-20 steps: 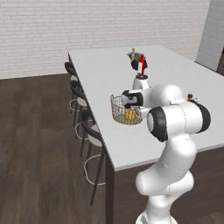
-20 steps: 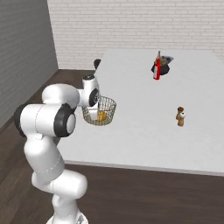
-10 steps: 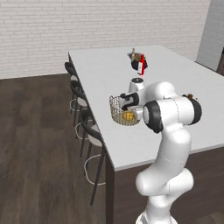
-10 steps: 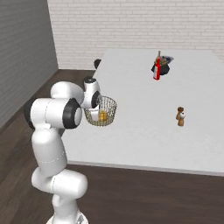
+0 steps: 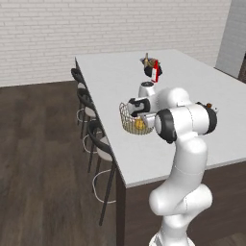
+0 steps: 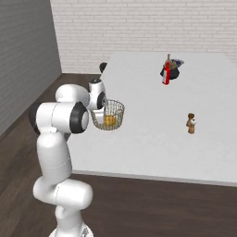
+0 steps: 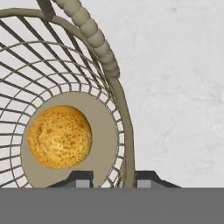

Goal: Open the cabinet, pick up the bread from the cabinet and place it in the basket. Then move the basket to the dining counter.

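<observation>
A white robot arm reaches over the long white-topped dining counter (image 5: 192, 81), which has black round-seat stools (image 5: 98, 139) along its left side. A round golden-tan wire-mesh basket (image 5: 135, 120) sits on the counter near its left edge, with the small rounded yellow-orange bread (image 7: 60, 136) lying on its pale beige bottom. The gripper (image 7: 114, 176) is at the basket's rim: in the hand view its two dark fingertips (image 7: 80, 178) straddle the rim wire with a small gap either side, so the fingers are slightly apart rather than clamped. Half a second ago the arm was in much the same place, and the basket has shifted slightly along with it, which suggests it is still being moved. Farther along the counter stand a red bottle (image 6: 165, 74) and a small brown figure (image 6: 190, 122). The task looks nearly complete.
</observation>
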Available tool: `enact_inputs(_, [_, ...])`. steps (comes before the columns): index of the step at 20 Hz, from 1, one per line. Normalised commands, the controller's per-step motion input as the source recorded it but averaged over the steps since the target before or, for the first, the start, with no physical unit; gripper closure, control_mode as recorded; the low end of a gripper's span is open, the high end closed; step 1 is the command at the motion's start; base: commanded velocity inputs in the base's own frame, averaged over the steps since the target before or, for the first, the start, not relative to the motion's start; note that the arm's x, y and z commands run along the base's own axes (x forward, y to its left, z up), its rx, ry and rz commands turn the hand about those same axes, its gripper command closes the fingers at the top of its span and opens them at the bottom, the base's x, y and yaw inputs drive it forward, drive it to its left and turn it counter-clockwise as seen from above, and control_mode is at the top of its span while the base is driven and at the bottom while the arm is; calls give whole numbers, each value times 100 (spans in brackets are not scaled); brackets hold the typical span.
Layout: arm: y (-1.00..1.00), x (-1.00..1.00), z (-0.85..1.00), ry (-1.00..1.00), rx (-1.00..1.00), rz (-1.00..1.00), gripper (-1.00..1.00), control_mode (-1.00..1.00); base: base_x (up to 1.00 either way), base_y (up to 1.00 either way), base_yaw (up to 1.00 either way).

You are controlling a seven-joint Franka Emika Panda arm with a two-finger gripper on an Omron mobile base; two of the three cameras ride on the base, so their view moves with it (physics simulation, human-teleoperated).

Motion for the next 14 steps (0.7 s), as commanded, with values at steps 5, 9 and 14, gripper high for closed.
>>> enact_inputs(5, [-12, 1, 19, -3, 0, 0, -100, -100, 0, 0, 0])
enact_inputs(9, [-3, -14, 51, -10, 0, 0, -100, -100, 0, 0, 0])
enact_inputs(14, [0, -84, 63, -17, 0, 0, -100, -100, 0, 0, 0])
